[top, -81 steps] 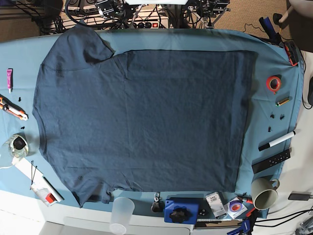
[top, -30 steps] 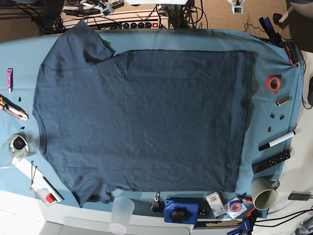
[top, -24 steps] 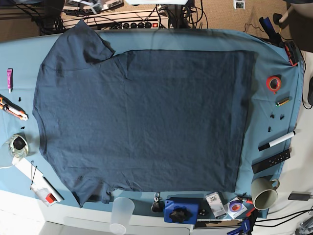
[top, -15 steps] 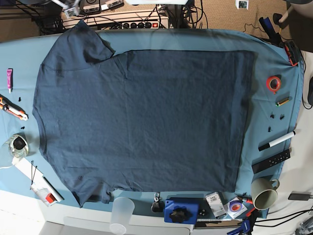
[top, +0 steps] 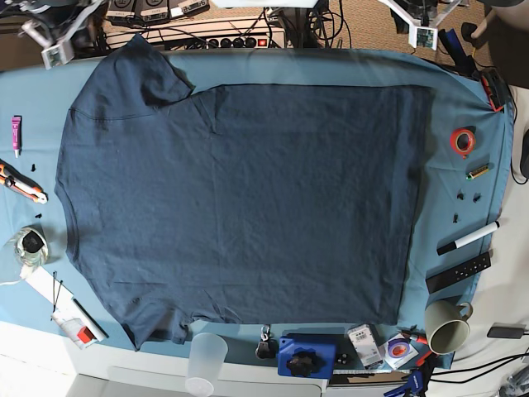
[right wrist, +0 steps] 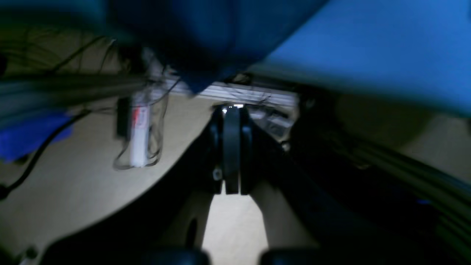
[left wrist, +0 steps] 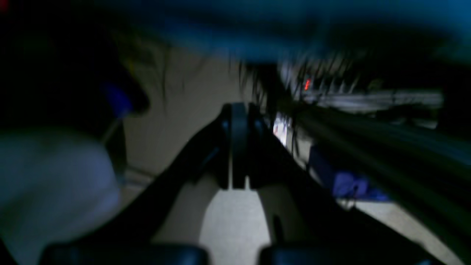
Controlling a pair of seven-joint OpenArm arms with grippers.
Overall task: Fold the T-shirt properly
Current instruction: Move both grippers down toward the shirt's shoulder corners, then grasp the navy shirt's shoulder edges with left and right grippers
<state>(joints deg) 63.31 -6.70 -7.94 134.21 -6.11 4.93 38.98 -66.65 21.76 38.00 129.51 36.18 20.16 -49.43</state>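
T-shirt: it lies flat and spread on the table cloth, with the collar side toward the right gripper's end and the straight hem toward the left gripper's end. I judge it is laid out like this so that the first fold can start from a smooth sheet; no fold is made yet.

Left gripper: the jaws are pressed together and hold nothing. In the base view it hangs beyond the far edge of the cloth, not touching the T-shirt, and the hem corner is near below it.

Right gripper: the jaws are also pressed together, with nothing between them. It hangs past the far corner of the table; the upper sleeve is just beside it, toward the middle. The wrist view is blurred, and it shows dark fabric and lighter cloth above the fingertips.

Why held so: both arms seem to be parked off the table, probably before they reach in.

Things near the right gripper's side: a pink tube, an orange tool, a glass jar.

Things near the left gripper's side: a red tape roll, a marker, a mug.

Near edge: a plastic cup and a blue box stand just beside the lower edge of the T-shirt; they may hinder a fold from that side.
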